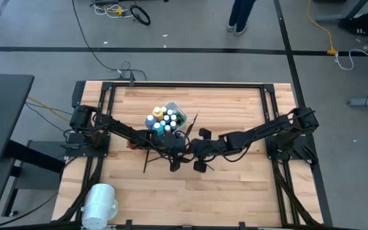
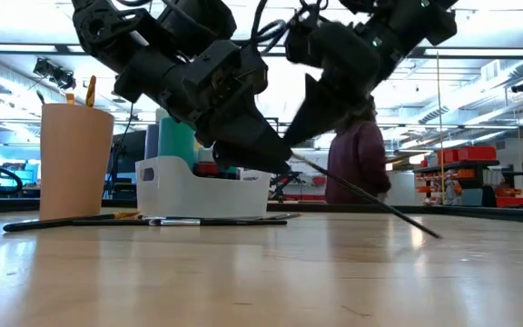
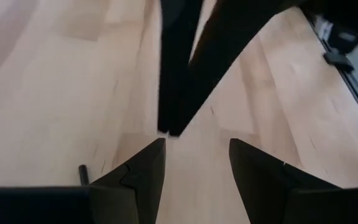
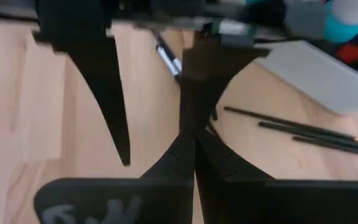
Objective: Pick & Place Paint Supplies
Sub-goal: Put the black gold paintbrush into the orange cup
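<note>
Holding: the right hand (image 2: pixel 295 145) is pinched shut. It seems to grip the upper end of a thin brush (image 2: pixel 370 202), since that end hangs in the air while the far tip slants down to the desk (image 2: pixel 243 291).
Tilt, likely reason: gripped by one end only, the brush droops away from the hand instead of lying level.
Left hand: the left hand (image 3: pixel 197 144) is part open and empty. It sits tip to tip with the right hand, whose shut fingers point into its gap. I judge it is set to steady or take over the brush.
Just behind the hands: the white tub (image 2: pixel 198 193) stands there, already packed with upright paint bottles (image 1: pixel 161 120). It looks like the place the brush is meant for.
Below and beside the hands: more brushes (image 2: pixel 198 220) lie flat on the desk in front of the tub, not yet collected.
Farther off, on the left hand's side: a large cylinder (image 2: pixel 75 159) stands apart from the work.
</note>
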### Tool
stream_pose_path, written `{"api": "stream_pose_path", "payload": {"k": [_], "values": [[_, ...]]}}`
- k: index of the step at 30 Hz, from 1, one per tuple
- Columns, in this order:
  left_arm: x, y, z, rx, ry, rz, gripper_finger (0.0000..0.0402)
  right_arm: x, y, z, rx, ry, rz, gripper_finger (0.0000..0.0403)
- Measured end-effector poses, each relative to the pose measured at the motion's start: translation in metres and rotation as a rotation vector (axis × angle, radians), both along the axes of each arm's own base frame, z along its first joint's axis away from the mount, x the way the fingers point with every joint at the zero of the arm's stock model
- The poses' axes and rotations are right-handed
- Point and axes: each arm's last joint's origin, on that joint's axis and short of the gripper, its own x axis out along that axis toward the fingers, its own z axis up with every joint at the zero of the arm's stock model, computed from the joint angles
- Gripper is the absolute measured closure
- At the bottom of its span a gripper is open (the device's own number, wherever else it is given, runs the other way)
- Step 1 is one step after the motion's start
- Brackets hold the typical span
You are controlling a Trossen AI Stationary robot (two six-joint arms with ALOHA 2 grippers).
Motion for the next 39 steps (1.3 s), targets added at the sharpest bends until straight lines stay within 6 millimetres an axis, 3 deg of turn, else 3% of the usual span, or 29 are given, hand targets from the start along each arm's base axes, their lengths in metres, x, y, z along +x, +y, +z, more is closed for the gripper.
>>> {"api": "stream_pose_path", "payload": {"k": [6, 18, 22, 30, 39], "values": [[0.001, 0.006, 0.000, -0.021, -0.001, 0.079, 0.0213, -0.001, -0.003, 0.015, -0.011, -0.075, -0.002, 0.0403], [0.006, 0.007, 0.011, 0.018, -0.127, 0.063, 0.0217, 0.003, -0.003, 0.019, -0.053, -0.124, 0.014, 0.0403], [0.006, 0.008, 0.011, 0.033, -0.128, 0.066, 0.0250, 0.003, -0.004, 0.020, -0.066, -0.136, 0.004, 0.0403], [0.006, 0.008, 0.009, 0.063, -0.115, 0.051, 0.0378, 0.003, -0.003, 0.020, -0.068, -0.130, 0.008, 0.0403], [0.005, 0.007, 0.010, 0.050, -0.109, 0.010, 0.0384, 0.003, -0.003, 0.020, -0.089, -0.131, 0.041, 0.0394]]}}
